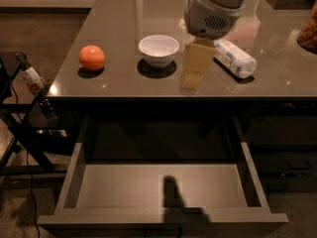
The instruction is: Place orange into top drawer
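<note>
The orange (92,57) sits on the dark glossy table (119,19) near its left front corner. The top drawer (124,187) is pulled out below the table front, grey, with nothing in it except the arm's shadow. My gripper (192,82) hangs from the white wrist above the table's front edge, just right of a white bowl (158,50). It holds nothing that I can see. It is well to the right of the orange, with the bowl between them.
A clear plastic bottle (236,58) lies on its side right of the gripper. A brown object (309,31) is at the table's right edge. A black stand with a small bottle (30,78) is left of the table.
</note>
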Available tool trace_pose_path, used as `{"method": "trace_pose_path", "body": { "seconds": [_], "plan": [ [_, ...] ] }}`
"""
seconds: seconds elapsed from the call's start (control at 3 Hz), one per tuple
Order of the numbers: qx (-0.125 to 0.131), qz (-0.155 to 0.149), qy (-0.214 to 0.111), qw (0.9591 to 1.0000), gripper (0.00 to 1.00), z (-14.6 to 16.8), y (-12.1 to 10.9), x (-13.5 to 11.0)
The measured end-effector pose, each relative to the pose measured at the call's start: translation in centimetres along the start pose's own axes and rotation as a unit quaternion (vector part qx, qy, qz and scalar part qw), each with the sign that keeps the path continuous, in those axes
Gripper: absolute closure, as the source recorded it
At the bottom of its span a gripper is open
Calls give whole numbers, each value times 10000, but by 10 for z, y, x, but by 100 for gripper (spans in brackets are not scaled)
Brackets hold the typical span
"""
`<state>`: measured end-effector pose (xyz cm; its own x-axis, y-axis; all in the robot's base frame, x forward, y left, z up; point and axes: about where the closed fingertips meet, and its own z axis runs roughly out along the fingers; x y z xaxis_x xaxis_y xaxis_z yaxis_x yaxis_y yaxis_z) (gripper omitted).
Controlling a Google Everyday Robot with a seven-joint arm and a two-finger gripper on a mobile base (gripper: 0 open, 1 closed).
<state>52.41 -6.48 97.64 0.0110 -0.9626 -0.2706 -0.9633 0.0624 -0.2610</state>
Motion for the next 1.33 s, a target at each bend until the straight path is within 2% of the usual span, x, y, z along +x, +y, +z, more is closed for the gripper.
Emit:
{"method": "trace_pose_path", "body": {
  "seconds": [0.33,0.67,1.0,1.33],
  "plan": [
    [19,11,87,10000,0,15,-19,-16],
    [-49,-212,243,9995,0,32,-46,-45],
    [-173,-501,439,9976,0,47,-63,-68],
    [-103,-519,360,9980,0,47,-66,-74]
  ]
}}
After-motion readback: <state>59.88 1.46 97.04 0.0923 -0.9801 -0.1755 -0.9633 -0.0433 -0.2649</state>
